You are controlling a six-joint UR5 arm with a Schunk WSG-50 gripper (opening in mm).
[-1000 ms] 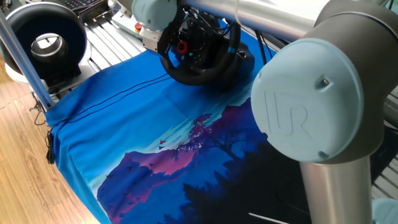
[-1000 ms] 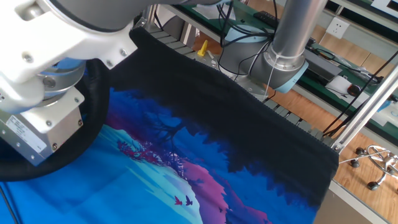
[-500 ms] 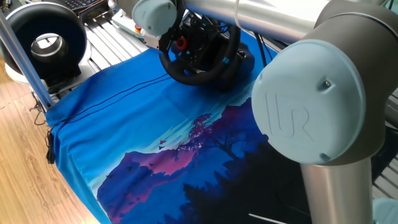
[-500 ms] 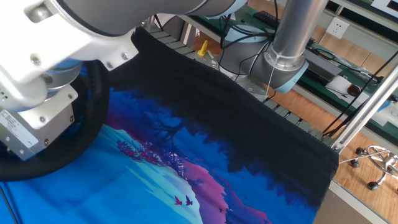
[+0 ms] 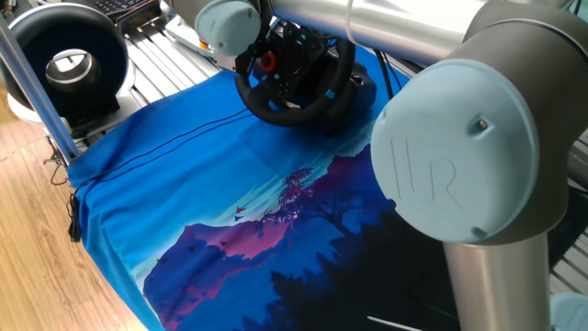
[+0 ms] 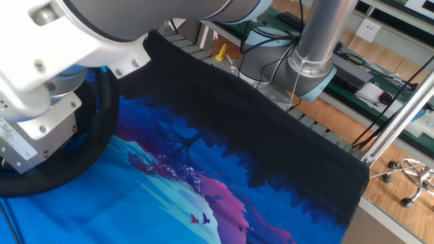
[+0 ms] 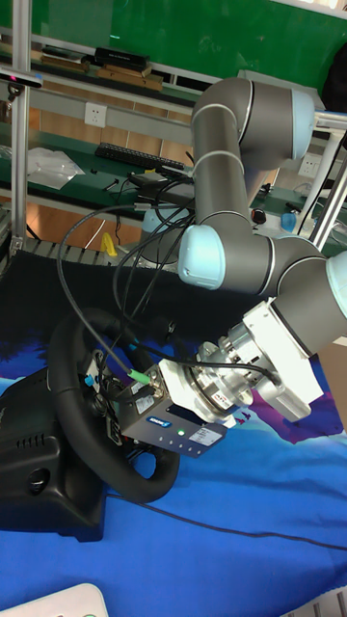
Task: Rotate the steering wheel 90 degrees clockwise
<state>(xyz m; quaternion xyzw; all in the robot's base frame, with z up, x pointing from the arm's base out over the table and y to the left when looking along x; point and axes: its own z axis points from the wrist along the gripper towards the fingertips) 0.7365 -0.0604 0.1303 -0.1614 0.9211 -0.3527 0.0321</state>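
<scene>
The steering wheel [image 5: 285, 112] is black with a thick rim and stands at the far end of the blue cloth. Its red knob [image 5: 267, 62] shows on the hub. In the tall fixed view the wheel's rim [image 7: 72, 439] curves round my gripper [image 7: 96, 378], which reaches into the hub area from the right. The fingers are mostly hidden by cables and the camera box [image 7: 172, 426] on the wrist. The wheel has turned along with the wrist, so the gripper is shut on it. In the other fixed view only the rim [image 6: 95, 163] shows, behind the white wrist [image 6: 41, 129].
A larger black ring-shaped device [image 5: 69, 55] with a grey-white centre stands at the back left, behind a metal post [image 5: 28, 74]. The printed blue cloth [image 5: 230, 202] covers the table. My arm's big elbow joint [image 5: 459, 156] fills the right side. The wheel's base [image 7: 39, 482] rests on the cloth.
The wrist has moved down a little and rotated, and the wheel has turned with it: the red knob has moved up slightly. There is little motion in the last half second.
</scene>
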